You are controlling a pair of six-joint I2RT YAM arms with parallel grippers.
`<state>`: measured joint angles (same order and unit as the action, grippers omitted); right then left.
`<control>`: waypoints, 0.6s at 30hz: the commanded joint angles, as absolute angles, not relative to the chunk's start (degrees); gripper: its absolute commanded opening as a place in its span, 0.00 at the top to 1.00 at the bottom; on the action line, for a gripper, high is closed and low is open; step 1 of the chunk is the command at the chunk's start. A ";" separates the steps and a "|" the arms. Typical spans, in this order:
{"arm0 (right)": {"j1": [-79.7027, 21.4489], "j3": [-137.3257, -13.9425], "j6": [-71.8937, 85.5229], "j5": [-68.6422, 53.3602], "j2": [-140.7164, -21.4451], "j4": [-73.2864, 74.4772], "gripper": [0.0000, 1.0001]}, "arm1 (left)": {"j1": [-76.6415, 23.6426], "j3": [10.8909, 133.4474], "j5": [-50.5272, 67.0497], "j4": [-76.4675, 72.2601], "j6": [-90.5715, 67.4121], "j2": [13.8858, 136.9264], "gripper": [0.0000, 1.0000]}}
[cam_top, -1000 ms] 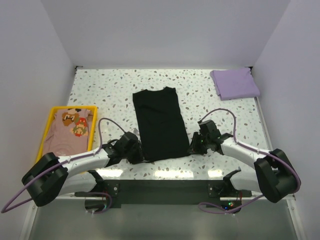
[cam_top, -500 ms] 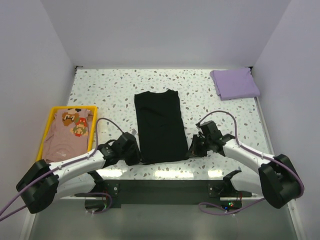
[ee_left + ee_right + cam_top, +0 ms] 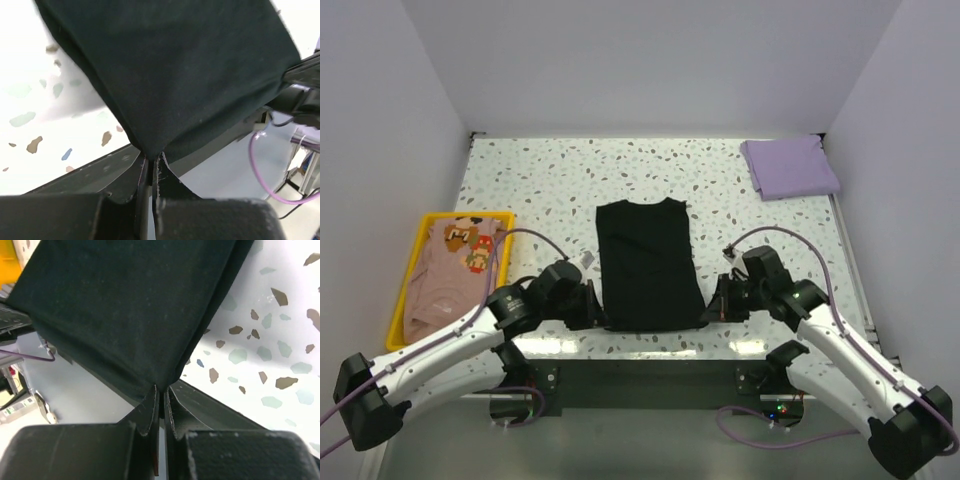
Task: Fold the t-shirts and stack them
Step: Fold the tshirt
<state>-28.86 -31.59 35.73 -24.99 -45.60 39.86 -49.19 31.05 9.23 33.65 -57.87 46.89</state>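
- Black cloth fills the space between the two arms: the black t-shirt point(image 3: 648, 265) lies as a narrow strip on the counter point(image 3: 540, 190), its long axis running straight away from both claws.
- The left claw point(image 3: 599, 312) is pinched tight on the shirt's near left corner; the cloth spreads ahead of it and to its right.
- The right claw point(image 3: 709, 310) is clamped on the near right corner, with cloth ahead and to its left.
- Each arm has its own corner, so neither is nearer; the near hem spans from claw to claw.
- I judge the next fold carries that hem forward along the long axis, toward the collar end.
- The lavender t-shirt point(image 3: 790, 167) lies folded far ahead of the right claw; the peach t-shirt point(image 3: 455, 270) sits in the yellow tray point(image 3: 408, 275), left of the left claw.
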 commanded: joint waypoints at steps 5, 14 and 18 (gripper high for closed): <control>-28.74 -43.15 33.40 -18.73 -47.54 45.88 1.00 | -48.78 45.25 0.18 41.22 -53.09 50.18 1.00; -27.78 -56.68 31.73 -13.36 -63.00 40.61 1.00 | -36.94 54.49 1.75 37.62 -42.20 59.93 1.00; -24.97 -64.06 30.85 -15.02 -71.70 36.92 1.00 | -33.14 61.06 3.42 34.90 -38.07 66.08 1.00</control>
